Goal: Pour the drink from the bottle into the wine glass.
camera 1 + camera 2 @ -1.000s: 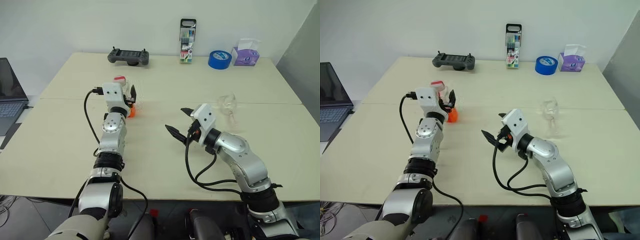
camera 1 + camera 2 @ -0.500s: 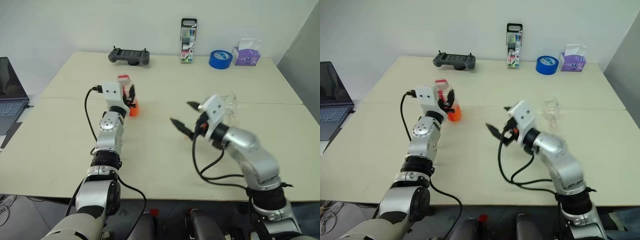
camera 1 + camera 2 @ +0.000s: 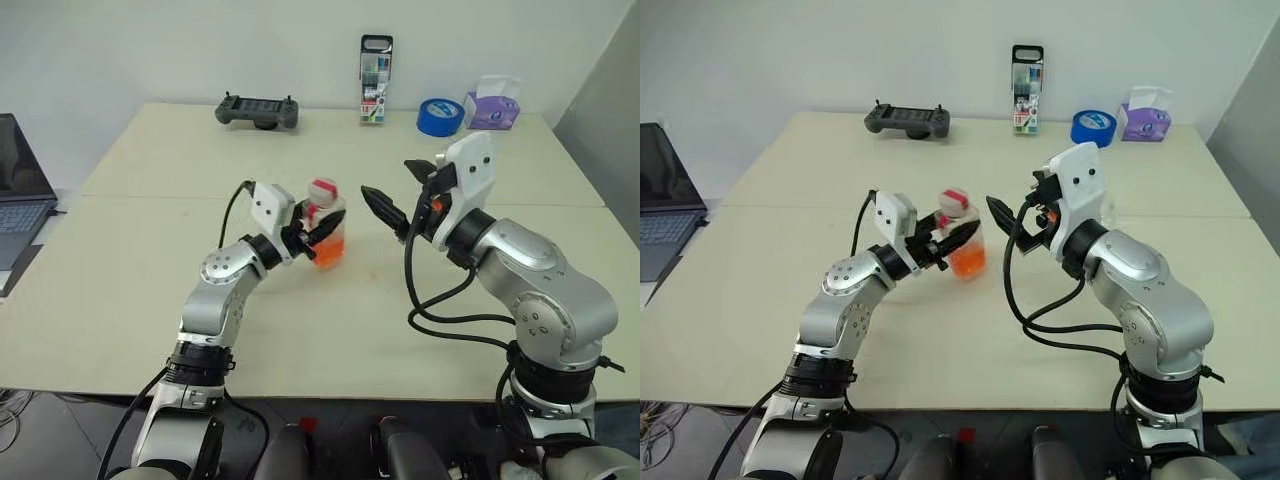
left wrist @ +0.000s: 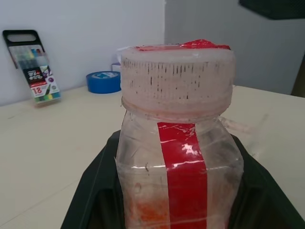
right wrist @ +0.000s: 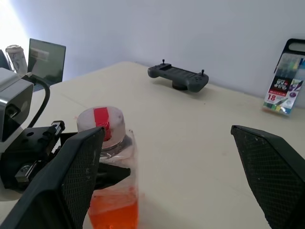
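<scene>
A small clear bottle (image 3: 326,232) with a red-and-white cap (image 3: 322,190) is being carried upright over the middle of the desk (image 3: 120,270), its lower part holding the orange-red drink (image 3: 330,250) — the cap is still on. The left pincer (image 3: 318,233) is pinching the bottle around its body below the cap, its black fingers (image 4: 90,191) pressed to either side. Just beside it, toward the desk's right edge, the right pincer (image 3: 400,192) hangs above the surface with its two fingers spread wide, holding nothing and pointing at the cap.

The wine glass is partly hidden behind the right arm, on the right part of the desk. Along the far edge stand a game controller (image 3: 257,110), a marker case (image 3: 375,82), a roll of blue tape (image 3: 439,117) and a tissue box (image 3: 491,105); a laptop (image 3: 20,190) sits off the left edge.

By the look of it, the task is at an early stage — bottle grasped, but uncapping and pouring still lie ahead, and the open right pincer seems placed to take the cap.
</scene>
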